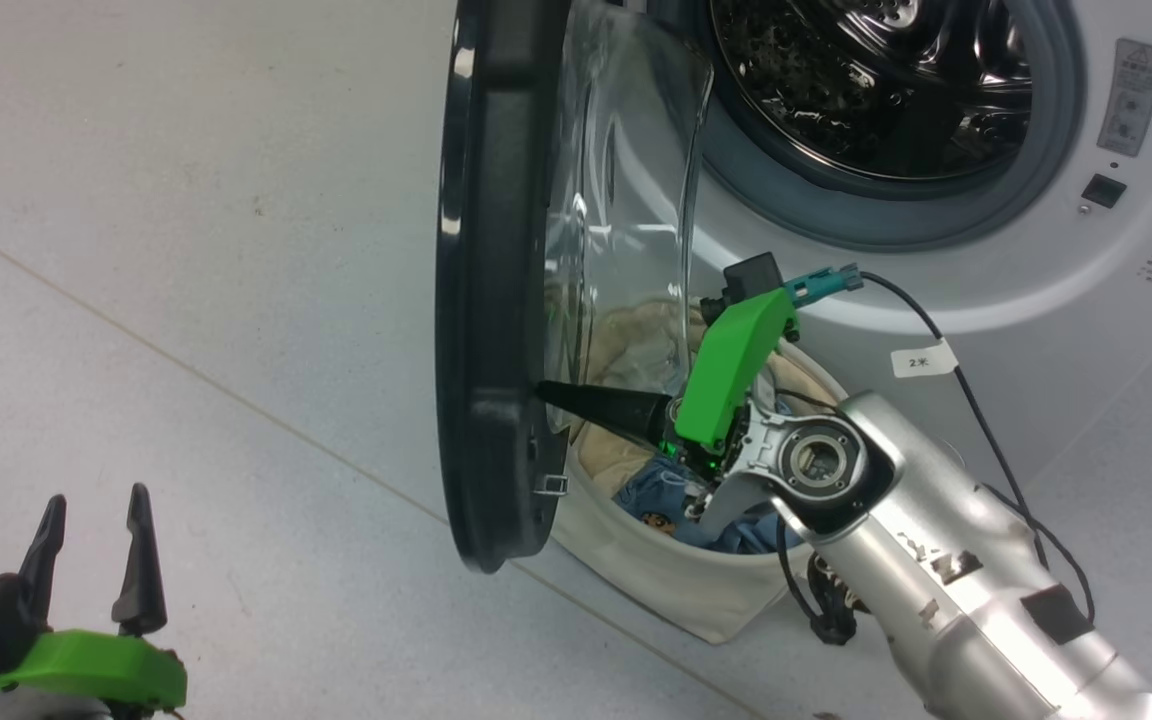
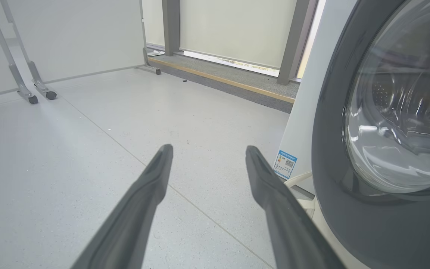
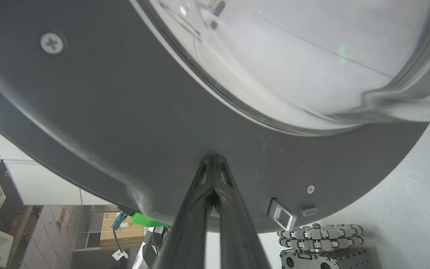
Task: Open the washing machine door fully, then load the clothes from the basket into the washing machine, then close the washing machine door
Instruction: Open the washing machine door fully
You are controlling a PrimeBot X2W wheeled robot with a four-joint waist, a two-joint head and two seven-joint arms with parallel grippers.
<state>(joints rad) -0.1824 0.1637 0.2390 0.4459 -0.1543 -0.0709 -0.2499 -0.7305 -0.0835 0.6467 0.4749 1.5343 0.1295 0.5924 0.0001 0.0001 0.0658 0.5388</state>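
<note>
Right tool (image 1: 543, 391), fingers together, tip against the washing machine door (image 1: 496, 250)

Stretching the silver metal right arm (image 1: 936, 570) up from the lower right of the head view, bending at the bright-green plastic wrist housing (image 1: 731, 375). Pressing the two long dark fingers (image 1: 606, 408) of the right pincer (image 1: 543, 391) flat together, tips aiming leftward. Holding the left pincer (image 1: 98, 497) low at the lower left, black fingers pointing upward, spread wide apart.
</note>
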